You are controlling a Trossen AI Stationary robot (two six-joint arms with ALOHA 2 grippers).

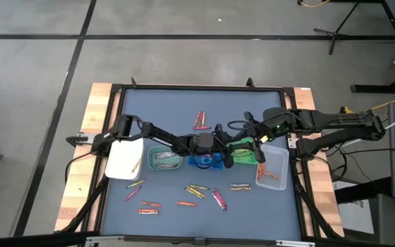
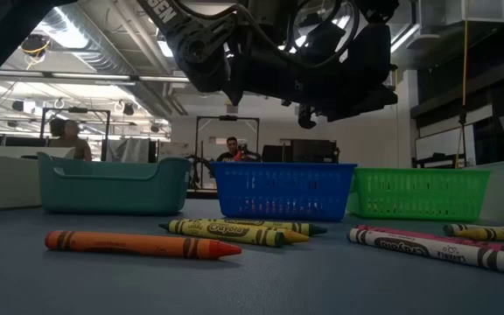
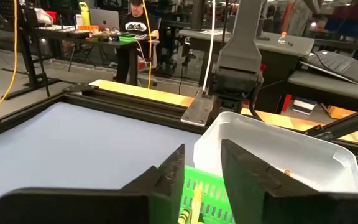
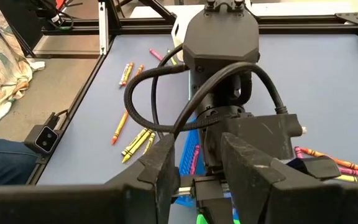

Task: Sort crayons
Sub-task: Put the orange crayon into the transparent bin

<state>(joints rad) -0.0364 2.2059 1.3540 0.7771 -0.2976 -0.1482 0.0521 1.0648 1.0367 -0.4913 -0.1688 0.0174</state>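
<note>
Slim paper-wrapped crayons [image 2: 143, 244] lie before slotted plastic baskets [image 2: 283, 190].

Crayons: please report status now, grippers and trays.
Left gripper open over green tray, a crayon inside. Right gripper open, empty, high above it. Loose crayons on the mat; arms crowd each other.

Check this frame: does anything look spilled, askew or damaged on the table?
Nothing looks damaged. Loose crayons lie scattered on the mat in front of the row of trays, and a few more lie behind it; that fits unfinished sorting. The trays sit in a fairly even line. Both grippers, left and right, hover close together over the green tray.
</note>
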